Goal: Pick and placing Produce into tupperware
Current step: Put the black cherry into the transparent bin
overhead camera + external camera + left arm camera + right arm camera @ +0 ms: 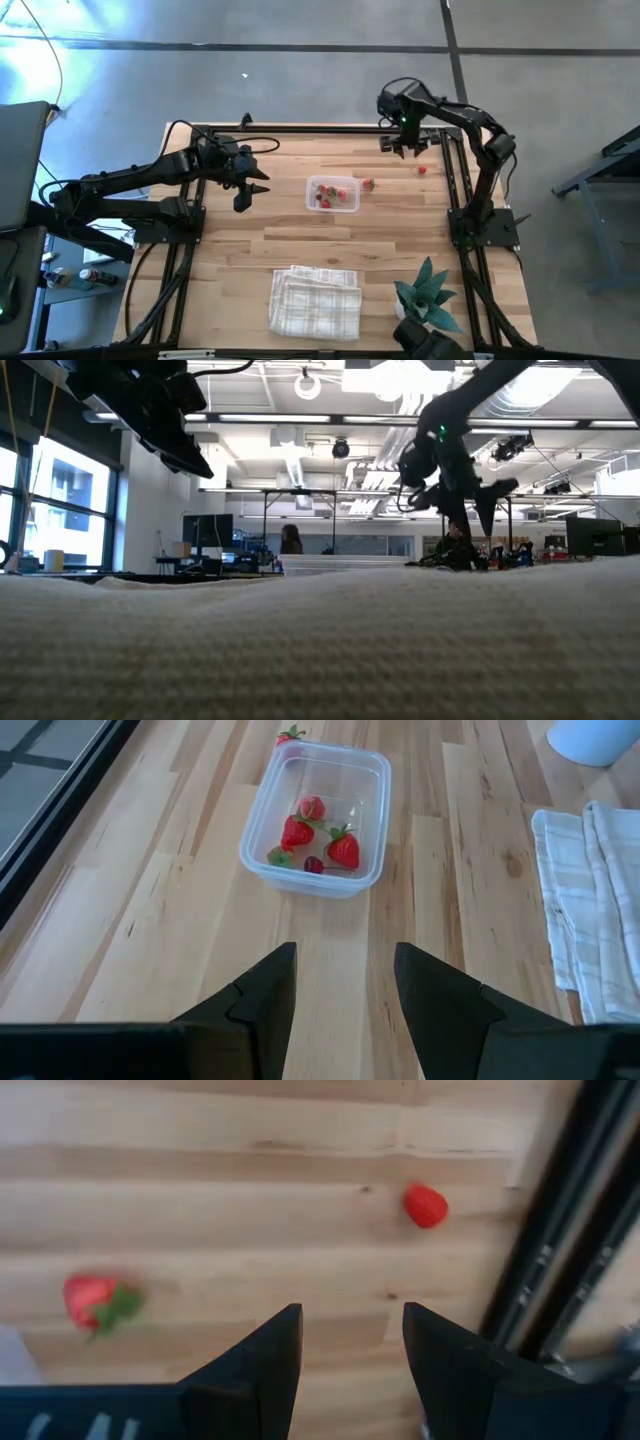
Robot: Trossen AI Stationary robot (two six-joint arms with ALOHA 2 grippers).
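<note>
Left wrist view: clear tupperware (318, 818) holds red and dark produce (320, 838).

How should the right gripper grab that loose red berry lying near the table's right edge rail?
Come straight down from above with the right gripper, which is open and empty, and close across the round middle of the red berry. It is small and rounded with no stem showing, lying alone on bare wood, so its sides are free. Keep the fingers clear of the black rail beside it.
</note>
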